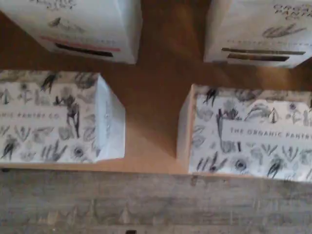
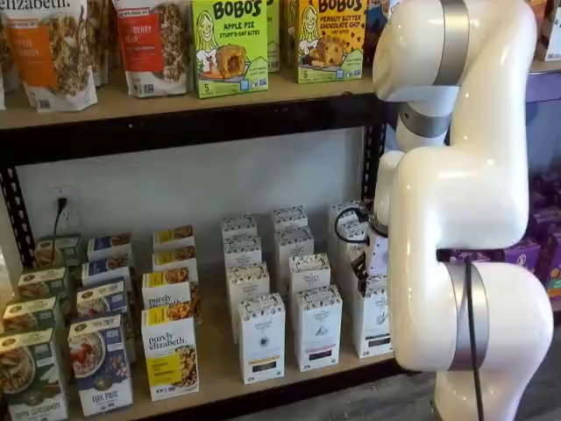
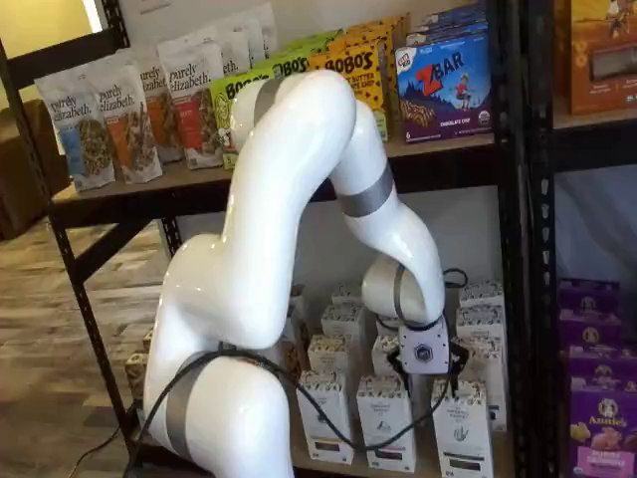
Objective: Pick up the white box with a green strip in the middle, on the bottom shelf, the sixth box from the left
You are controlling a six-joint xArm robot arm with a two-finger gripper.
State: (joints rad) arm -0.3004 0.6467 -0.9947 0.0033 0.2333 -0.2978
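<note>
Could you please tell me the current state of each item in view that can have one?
the white box: upright in the front row, not gripped.
gripper: hangs over the front-row boxes; open.
the bottom shelf: stocked with rows of standing boxes.
purely elizabeth boxes: upright, untouched.

White robot arm [image 2: 456,210] stands before the bottom shelf [image 2: 219,368], hiding its right end. 3 rows of white cartons [image 2: 261,338] sit beside yellow-banded boxes [image 2: 171,351].
</note>
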